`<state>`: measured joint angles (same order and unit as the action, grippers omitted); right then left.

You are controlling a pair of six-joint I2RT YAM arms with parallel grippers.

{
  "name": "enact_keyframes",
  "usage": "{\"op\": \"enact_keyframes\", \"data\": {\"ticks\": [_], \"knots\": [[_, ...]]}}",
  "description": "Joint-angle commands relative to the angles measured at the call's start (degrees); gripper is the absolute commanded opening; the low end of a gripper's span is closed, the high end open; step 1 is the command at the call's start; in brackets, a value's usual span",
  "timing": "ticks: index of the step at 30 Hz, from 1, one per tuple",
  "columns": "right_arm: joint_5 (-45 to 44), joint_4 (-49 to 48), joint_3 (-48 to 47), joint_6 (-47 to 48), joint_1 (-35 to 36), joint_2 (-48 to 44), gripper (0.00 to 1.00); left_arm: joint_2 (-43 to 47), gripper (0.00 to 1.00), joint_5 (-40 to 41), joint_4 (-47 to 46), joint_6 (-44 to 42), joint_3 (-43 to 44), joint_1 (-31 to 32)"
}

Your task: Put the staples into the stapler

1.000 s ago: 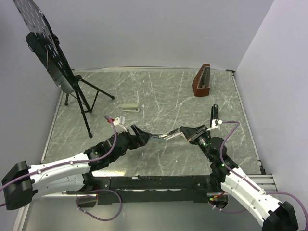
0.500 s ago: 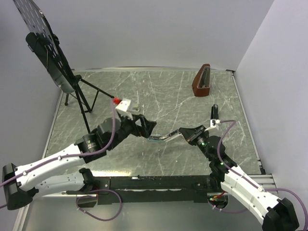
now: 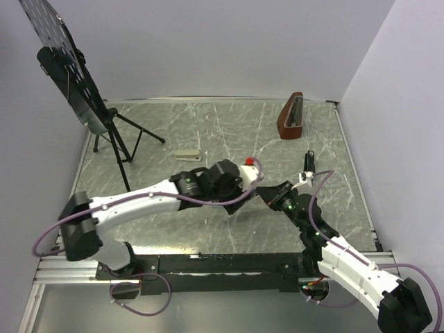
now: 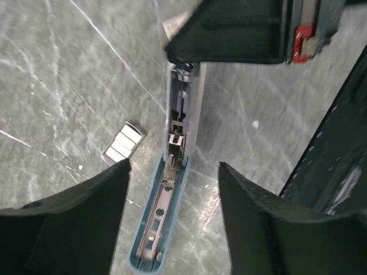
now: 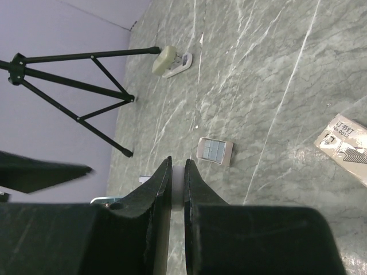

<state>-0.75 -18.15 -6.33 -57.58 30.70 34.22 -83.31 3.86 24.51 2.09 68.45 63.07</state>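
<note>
My left pincer [image 4: 174, 167] hangs over the stapler [image 4: 170, 192] with its fingers [image 4: 69, 229] spread wide. One finger stands on each side of the open silvery rail and neither touches it (so it has hold of nothing). The stapler lies rail up above the marble table [image 3: 208, 125]; my right pincer holds it up in the air. My right pincer [image 5: 178, 161] is closed to a sliver on a thin pale edge, which from the top view looks like the stapler's far end. The staples [image 5: 214, 150] sit in a small open tray on the table, just beside the rail and apart from both pincers. Farther off lie a printed box [image 5: 346, 143] and a grey-green stapler [image 5: 171, 60].
</note>
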Motion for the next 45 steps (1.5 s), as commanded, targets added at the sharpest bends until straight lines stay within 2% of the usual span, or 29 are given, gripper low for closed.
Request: {"op": "enact_keyframes", "data": {"ticks": [1, 6, 14, 17, 22, 26, 28, 29, 31, 32, 33, 34, 37, 40, 45], "knots": [[0.4, -5.58, -2.2, -0.95, -0.2, 0.85, 0.0, -4.57, 0.64, -1.22, 7.38, -6.21, 5.81, 0.74], [2.07, -6.46, -1.94, -1.3, -0.11, 1.55, 0.0, -9.41, 0.52, -0.96, 9.76, -7.27, 8.02, 0.74], [2.86, -7.42, -1.76, -1.57, -0.2, 2.08, 0.0, -14.07, 0.45, -0.96, 11.87, -9.64, 10.04, 0.74], [2.95, -7.6, -1.58, -1.57, -0.11, 2.17, 0.0, -15.04, 0.4, -0.52, 12.84, -10.35, 10.83, 0.74], [3.13, -7.42, -1.14, -1.31, -0.11, 1.99, 0.0, -15.39, 0.22, -1.22, 14.42, -11.49, 11.45, 0.74], [4.44, -7.6, -1.14, -0.69, -0.2, 2.87, 0.0, -15.13, 0.01, -1.84, 16.0, -12.81, 10.83, 0.65], [5.67, -7.69, -0.97, -0.25, -0.11, 3.31, 0.0, -15.04, 0.01, -2.19, 17.23, -13.77, 10.13, 0.65], [6.11, -7.69, -0.88, 0.01, -0.11, 3.75, 0.03, -14.95, 0.01, -2.1, 17.76, -14.12, 9.78, 0.74], [7.26, -7.34, -0.7, 1.06, -0.2, 3.84, 0.17, -15.04, 0.01, -1.4, 18.99, -15.35, 8.73, 0.65], [7.26, -6.55, -0.79, 1.5, -0.11, 3.4, 0.31, -14.95, 0.01, -0.87, 20.12, -15.71, 8.29, 0.65], [7.26, -4.72, -0.7, 2.29, -0.2, 2.97, 0.37, -14.87, 0.01, 0.61, 20.83, -16.32, 7.24, 0.65], [7.17, -3.39, -0.7, 2.73, -0.11, 2.44, 0.49, -14.69, 0.01, 0.97, 21.45, -16.67, 6.71, 0.65], [4.46, 2.93, -0.88, 4.67, -0.2, -0.9, 0.64, -14.25, 0.01, 2.64, 22.6, -19.13, 4.07, 0.65], [0.86, 10.14, -1.32, 6.86, -0.29, -5.03, 0.73, -14.77, 0.01, 4.13, 23.56, -21.15, 2.13, 0.65], [-5.48, 17.89, -2.11, 9.42, -0.29, -11.09, 0.78, -16.01, 0.04, 4.93, 24.27, -24.32, -0.15, 0.65]]}}
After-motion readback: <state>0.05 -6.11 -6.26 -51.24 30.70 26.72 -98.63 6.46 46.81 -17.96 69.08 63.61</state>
